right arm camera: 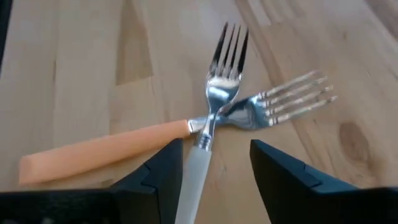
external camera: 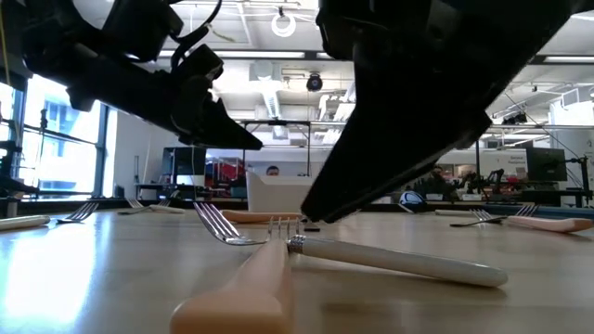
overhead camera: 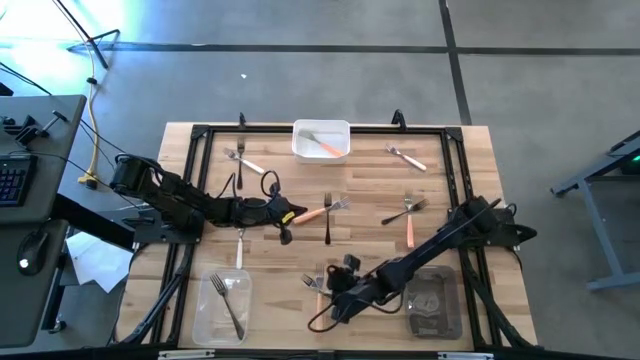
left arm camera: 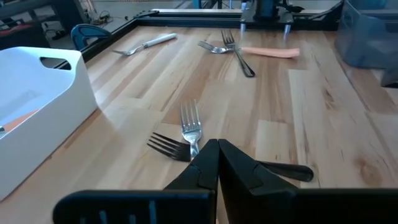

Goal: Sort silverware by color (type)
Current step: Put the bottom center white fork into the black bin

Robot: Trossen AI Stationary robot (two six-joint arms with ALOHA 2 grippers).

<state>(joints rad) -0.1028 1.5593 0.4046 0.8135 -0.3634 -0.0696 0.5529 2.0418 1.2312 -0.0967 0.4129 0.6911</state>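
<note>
Both arms poised over crossed fork pairs, mid-sort.

The right gripper [right arm camera: 211, 165] hangs with jaws apart over a white-handled fork [right arm camera: 211, 124] crossing an orange-handled fork [right arm camera: 106, 149] near the table's front; next, it must close on one handle only. The left gripper [left arm camera: 217, 163], jaws together, hovers by the centre forks [left arm camera: 186, 134].

Two arms, dark throughout, matte black casing on links and joints. Left arm [overhead camera: 170, 195]: blocky segments, black cable looped loose beside the wrist, small yellow-orange marking near the gripper end. Right arm [overhead camera: 440, 245]: long slim forearm link, bulkier joint housing at the base, black cable loop trailing by the wrist. Fingers [right arm camera: 283, 171] dark, angular, wedge-shaped, with smooth flat inner faces.
</note>
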